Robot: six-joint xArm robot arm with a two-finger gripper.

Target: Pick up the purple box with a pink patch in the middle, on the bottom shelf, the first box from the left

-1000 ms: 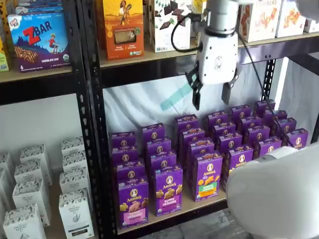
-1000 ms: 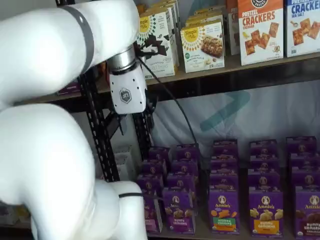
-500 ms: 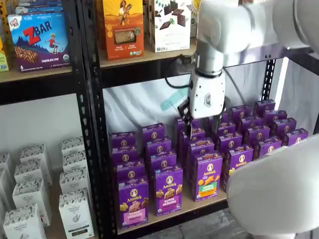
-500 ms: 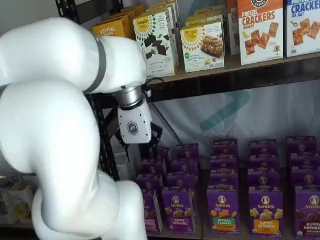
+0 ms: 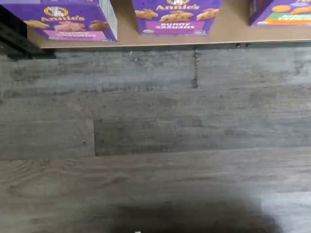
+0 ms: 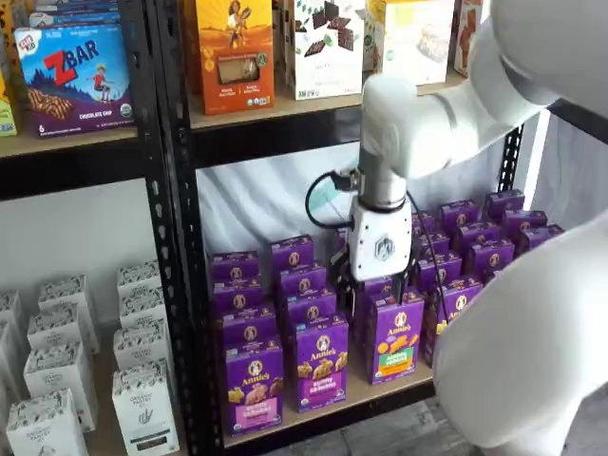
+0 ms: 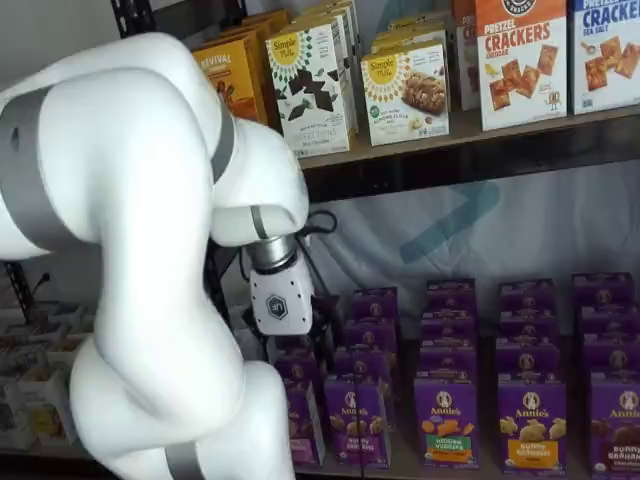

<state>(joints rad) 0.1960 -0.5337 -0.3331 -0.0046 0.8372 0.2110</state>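
Observation:
The purple box with a pink patch (image 6: 255, 385) stands at the front left of the bottom shelf, upright. It also shows in the wrist view (image 5: 68, 19), and in a shelf view (image 7: 303, 425) partly behind my arm. My gripper (image 6: 376, 290) hangs in front of the purple boxes, up and to the right of this box and not touching it. Its two black fingers (image 6: 343, 285) stand apart with a gap between them, open and empty. In a shelf view the gripper (image 7: 296, 345) is low in front of the left rows.
Several rows of purple Annie's boxes (image 6: 394, 332) fill the bottom shelf (image 5: 160, 40). A black upright post (image 6: 176, 237) stands left of the target. White boxes (image 6: 142, 399) sit in the left bay. Grey wood floor (image 5: 155, 136) lies below.
My gripper has come down from under the upper shelf and moved left, to the level of the purple boxes on the bottom shelf. No box has moved.

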